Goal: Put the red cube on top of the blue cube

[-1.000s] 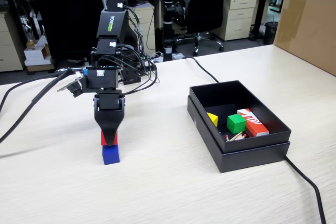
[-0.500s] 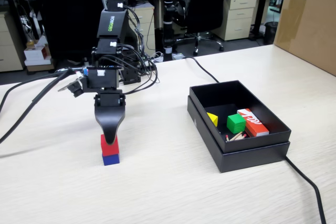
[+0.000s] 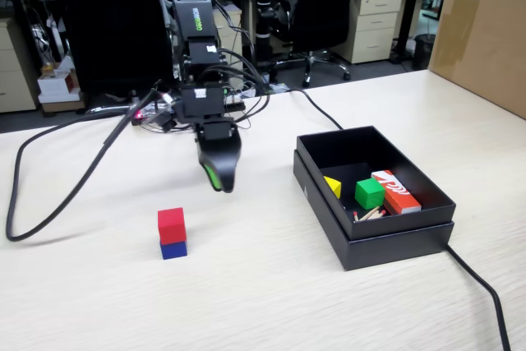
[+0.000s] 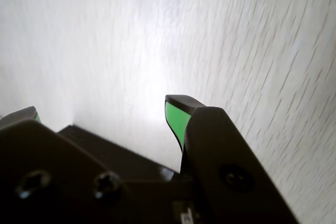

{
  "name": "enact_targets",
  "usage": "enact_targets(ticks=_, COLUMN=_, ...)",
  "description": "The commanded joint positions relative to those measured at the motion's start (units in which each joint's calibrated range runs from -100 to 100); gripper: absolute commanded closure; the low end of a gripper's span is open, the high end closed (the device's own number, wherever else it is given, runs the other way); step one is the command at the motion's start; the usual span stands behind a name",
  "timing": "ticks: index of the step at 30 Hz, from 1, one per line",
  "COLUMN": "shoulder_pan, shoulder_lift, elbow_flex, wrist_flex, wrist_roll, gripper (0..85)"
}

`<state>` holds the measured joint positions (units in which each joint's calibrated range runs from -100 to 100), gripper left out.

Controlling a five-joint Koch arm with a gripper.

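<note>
The red cube (image 3: 171,225) is seen in the fixed view resting squarely on the blue cube (image 3: 173,249), the pair standing on the table (image 3: 263,302) at about seven o'clock from the gripper (image 3: 219,179), so the stacking is judged to be done. The chief risk lies in the withdrawal: the stack could be clipped and toppled if the arm were swung low toward it, and the small top cube would be knocked off by a light touch. The black cable (image 3: 49,203) looping at nine o'clock could also be dragged across the table toward the cubes.

The arm is held upright behind the stack, its wrist bent so that the gripper points down, clear of the table and apart from the cubes. In the wrist view the green-lined fingertips (image 4: 176,116) are set wide apart with only bare table between them, so the jaws are released and empty, though the left tip is barely visible there. The black box (image 3: 386,244) with the green cube (image 3: 369,193) sits well apart at three o'clock
</note>
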<state>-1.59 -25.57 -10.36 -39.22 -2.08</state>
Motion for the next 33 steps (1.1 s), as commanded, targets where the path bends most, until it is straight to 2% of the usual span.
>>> enact_targets(ticks=1, shoulder_pan=1.4, shoulder_lift=-6.4, elbow_flex=1.3, wrist_flex=-0.5, wrist_roll=1.4, gripper=37.6)
enact_targets(ticks=7, shoulder_pan=2.8, shoulder_lift=-14.0, elbow_flex=-3.5, wrist_flex=0.0, wrist_roll=2.7, gripper=37.8)
enact_targets(ticks=21, shoulder_pan=2.4, shoulder_lift=-44.5, elbow_flex=-32.5, wrist_flex=8.9, wrist_roll=2.4, gripper=37.8)
enact_targets(ticks=27, shoulder_pan=2.3, shoulder_lift=-61.8, elbow_flex=-54.6, wrist_flex=20.9, wrist_roll=0.0, gripper=37.8)
enact_targets(ticks=33, shoulder_pan=2.2, shoulder_lift=-70.0, elbow_flex=-67.7, wrist_flex=30.6, wrist_roll=0.0, gripper=37.9)
